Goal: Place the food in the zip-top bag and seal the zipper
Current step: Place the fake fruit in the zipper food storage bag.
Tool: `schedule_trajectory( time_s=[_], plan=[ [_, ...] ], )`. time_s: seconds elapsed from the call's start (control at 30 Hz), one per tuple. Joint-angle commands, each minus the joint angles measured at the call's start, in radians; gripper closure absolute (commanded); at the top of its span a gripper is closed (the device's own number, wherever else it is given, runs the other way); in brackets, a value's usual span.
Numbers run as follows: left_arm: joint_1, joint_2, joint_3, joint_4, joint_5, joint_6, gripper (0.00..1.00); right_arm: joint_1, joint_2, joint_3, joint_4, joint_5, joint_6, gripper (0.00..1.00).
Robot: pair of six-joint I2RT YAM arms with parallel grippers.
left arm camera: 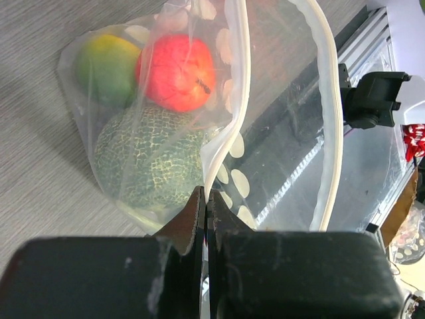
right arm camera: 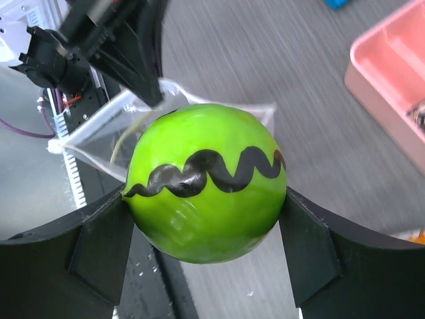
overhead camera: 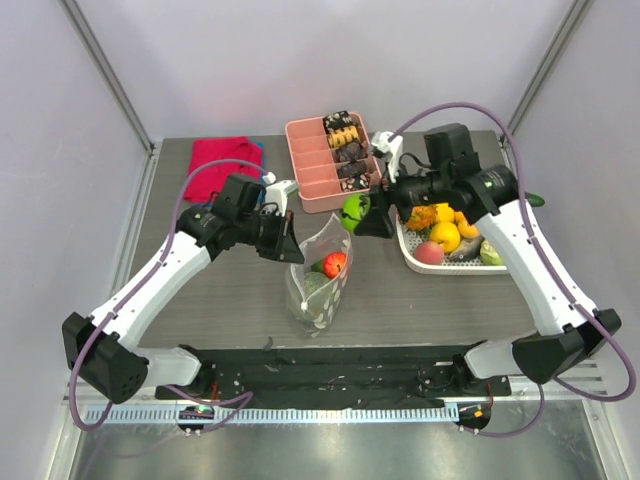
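A grey wood-grain table (overhead camera: 200, 310) stands inside pale lavender walls, with slanted metal posts at the back corners; a black rail runs along its near edge. At the far side lie a red cloth (overhead camera: 222, 155) and a pink compartment tray (overhead camera: 305, 170) holding dark and tan snacks; to the right, a white basket (overhead camera: 445, 269) carries more toy fruit. The zip-top bag (overhead camera: 318, 290) sits mid-table with its mouth gaping towards the back and its zipper (left arm camera: 330, 126) unsealed; inside it show a red toy fruit (left arm camera: 176, 72), a yellow-green toy fruit (left arm camera: 106, 61) and a netted melon (left arm camera: 149, 159). The left gripper (overhead camera: 288, 243) is pinched tight on the bag's rim, holding one lip up; the right gripper (overhead camera: 368, 215) clasps a round green toy fruit (right arm camera: 206, 193) with a black wavy stripe, above the table just beyond the bag's mouth, between bag and pink tray.
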Motion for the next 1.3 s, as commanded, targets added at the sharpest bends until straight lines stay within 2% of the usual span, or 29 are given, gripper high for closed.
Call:
schedule_trajectory(
  time_s=[0.0, 0.13, 0.3, 0.37, 0.47, 0.53, 0.63, 0.67, 0.7, 0.83, 0.93, 1.07, 1.1, 1.13, 1.2, 1.23, 1.27],
  plan=[
    [-0.005, -0.033, 0.011, -0.015, -0.014, 0.028, 1.00, 0.134, 0.049, 0.098, 0.080, 0.042, 0.007, 0.61],
    [-0.005, -0.042, 0.015, -0.022, -0.011, 0.031, 1.00, 0.280, 0.064, 0.045, 0.083, 0.145, -0.067, 0.60],
    [-0.005, -0.048, 0.043, -0.041, -0.025, 0.062, 1.00, 0.337, 0.072, -0.039, 0.094, 0.212, -0.153, 0.59],
    [-0.005, -0.049, 0.045, -0.041, -0.013, 0.060, 1.00, 0.357, 0.083, -0.060, 0.106, 0.243, -0.157, 0.54],
    [-0.005, -0.051, 0.039, -0.044, -0.008, 0.059, 1.00, 0.367, 0.107, -0.047, 0.117, 0.261, -0.145, 0.42],
    [-0.005, -0.054, 0.034, -0.045, -0.008, 0.059, 1.00, 0.369, 0.123, -0.034, 0.145, 0.287, -0.120, 0.41],
    [-0.005, -0.059, 0.031, -0.047, -0.007, 0.056, 1.00, 0.372, 0.149, 0.005, 0.145, 0.292, -0.100, 0.19],
    [-0.005, -0.062, 0.031, -0.047, -0.010, 0.053, 1.00, 0.372, 0.150, 0.011, 0.137, 0.292, -0.097, 0.05],
    [-0.005, -0.065, 0.034, -0.048, -0.017, 0.048, 1.00, 0.374, 0.147, 0.014, 0.134, 0.292, -0.075, 0.00],
    [0.070, -0.082, 0.019, -0.017, 0.033, -0.011, 1.00, 0.355, 0.100, 0.005, 0.166, 0.275, 0.053, 0.00],
    [0.208, -0.100, -0.029, 0.051, 0.128, -0.128, 1.00, 0.346, 0.034, -0.021, 0.232, 0.274, 0.142, 0.00],
    [0.297, -0.102, -0.046, 0.082, 0.155, -0.257, 1.00, 0.343, -0.049, -0.066, 0.301, 0.297, 0.243, 0.01],
    [0.312, -0.105, -0.047, 0.091, 0.151, -0.321, 1.00, 0.344, -0.093, -0.122, 0.327, 0.286, 0.266, 0.04],
    [0.316, -0.109, -0.055, 0.106, 0.132, -0.349, 1.00, 0.344, -0.124, -0.160, 0.400, 0.283, 0.301, 0.12],
    [0.316, -0.126, -0.063, 0.140, 0.107, -0.436, 1.00, 0.346, -0.206, -0.279, 0.480, 0.287, 0.341, 0.24],
    [0.316, -0.131, -0.069, 0.155, 0.092, -0.470, 1.00, 0.345, -0.228, -0.312, 0.566, 0.297, 0.363, 0.33],
    [0.316, -0.135, -0.079, 0.174, 0.070, -0.496, 1.00, 0.348, -0.245, -0.372, 0.604, 0.300, 0.411, 0.37]
  ],
)
